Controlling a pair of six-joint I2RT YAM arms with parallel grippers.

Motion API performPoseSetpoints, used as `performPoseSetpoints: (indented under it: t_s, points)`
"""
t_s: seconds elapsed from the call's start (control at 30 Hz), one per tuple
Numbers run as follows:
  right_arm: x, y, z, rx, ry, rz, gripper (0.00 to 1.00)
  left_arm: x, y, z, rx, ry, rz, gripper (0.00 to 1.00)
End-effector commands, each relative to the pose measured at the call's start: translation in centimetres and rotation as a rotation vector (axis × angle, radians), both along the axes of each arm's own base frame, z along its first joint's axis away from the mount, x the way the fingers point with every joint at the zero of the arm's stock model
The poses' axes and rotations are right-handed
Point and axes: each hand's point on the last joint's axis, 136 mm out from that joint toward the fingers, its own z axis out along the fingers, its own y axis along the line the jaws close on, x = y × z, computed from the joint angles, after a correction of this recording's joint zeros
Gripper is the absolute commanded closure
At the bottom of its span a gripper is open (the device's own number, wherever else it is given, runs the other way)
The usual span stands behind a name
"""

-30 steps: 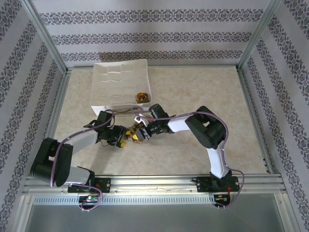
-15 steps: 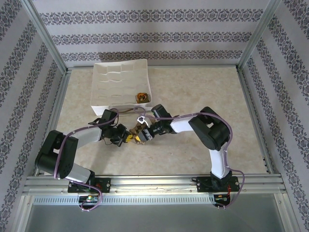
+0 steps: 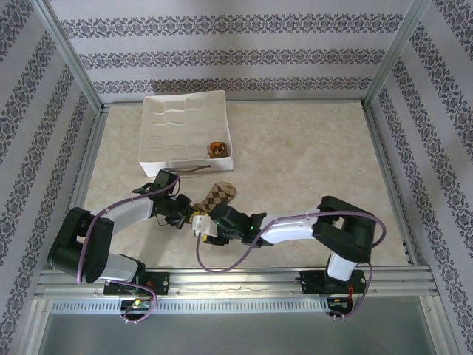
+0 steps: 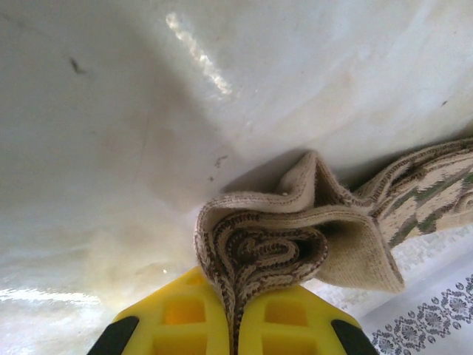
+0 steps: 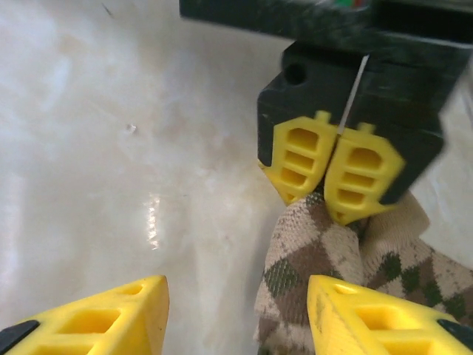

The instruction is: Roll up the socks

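Note:
The brown-and-beige argyle sock [image 3: 219, 194] lies on the table, its near end curled into a small roll [image 4: 266, 248]. My left gripper [image 4: 235, 325] is shut on that rolled end, yellow fingers pinching the fabric between them; from above it sits at the sock's near left end [image 3: 188, 213]. My right gripper [image 5: 236, 318] is open, its fingers wide apart, the right one beside the sock [image 5: 318, 274]. It faces the left gripper's fingers [image 5: 336, 166] from close by [image 3: 201, 223]. A small orange-and-dark bundle [image 3: 217, 149], apparently the green-and-orange sock, rests in the tray's near right corner.
A white partitioned tray [image 3: 151, 129] stands at the back left of the beige tabletop. A thin dark cable [image 3: 194, 171] lies just in front of it. Aluminium frame rails [image 3: 388, 177] border the table, with patterned walls beyond.
My right arm has swung from behind the sock down to its near side, and its gripper has let go. The argyle sock now lies stretched out. The left gripper has closed on it.

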Motion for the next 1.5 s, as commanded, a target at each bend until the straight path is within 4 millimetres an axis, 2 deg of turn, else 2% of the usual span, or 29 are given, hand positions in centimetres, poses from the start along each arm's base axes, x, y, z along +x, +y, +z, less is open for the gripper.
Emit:
performPoseSetpoints:
  t_s: [0.0,0.13,0.27,0.43,0.57,0.6,0.73,0.83,0.87,1.1,1.33,1.47]
  points:
    - [3.8,-0.3,-0.4,-0.165,-0.267,-0.071,0.50,-2.8,1.5,-1.9,0.100,0.136,0.018,1.00]
    - [5.5,-0.1,-0.3,-0.227,-0.390,-0.108,0.51,-2.9,1.6,-2.0,0.101,0.138,0.015,1.00]
    - [5.2,-0.5,-1.5,-0.274,-0.381,-0.087,0.56,-2.9,1.6,-2.0,0.100,0.137,0.020,1.00]
    - [5.4,-2.0,-3.9,-0.332,-0.315,-0.121,0.77,-2.6,1.5,-1.4,0.098,0.125,0.018,1.00]
    - [5.1,-3.1,-4.9,-0.333,-0.194,-0.153,0.98,-2.3,1.3,-0.8,0.080,0.103,0.027,1.00]
    - [4.9,-3.5,-5.2,-0.326,-0.139,-0.167,1.00,-2.1,1.2,-0.4,0.073,0.093,0.033,0.95]
    - [3.4,-4.7,-6.4,-0.260,0.093,-0.187,1.00,-1.2,1.0,1.5,0.048,0.030,0.064,0.58]
    - [1.7,-5.3,-7.3,-0.222,0.256,-0.167,1.00,-0.6,1.1,2.7,0.035,-0.008,0.089,0.42]
    - [1.2,-5.4,-7.5,-0.209,0.302,-0.162,1.00,-0.5,1.1,3.1,0.031,-0.017,0.095,0.39]
    - [1.1,-6.5,-7.6,-0.087,0.526,-0.221,1.00,0.8,1.0,4.4,0.009,-0.085,0.120,0.35]
    - [2.1,-6.8,-7.1,0.075,0.825,-0.305,1.00,2.6,-0.7,5.0,-0.059,-0.142,0.072,0.40]
    - [2.9,-7.2,-6.7,0.139,0.924,-0.346,1.00,3.6,-2.0,5.3,-0.087,-0.176,0.024,0.45]
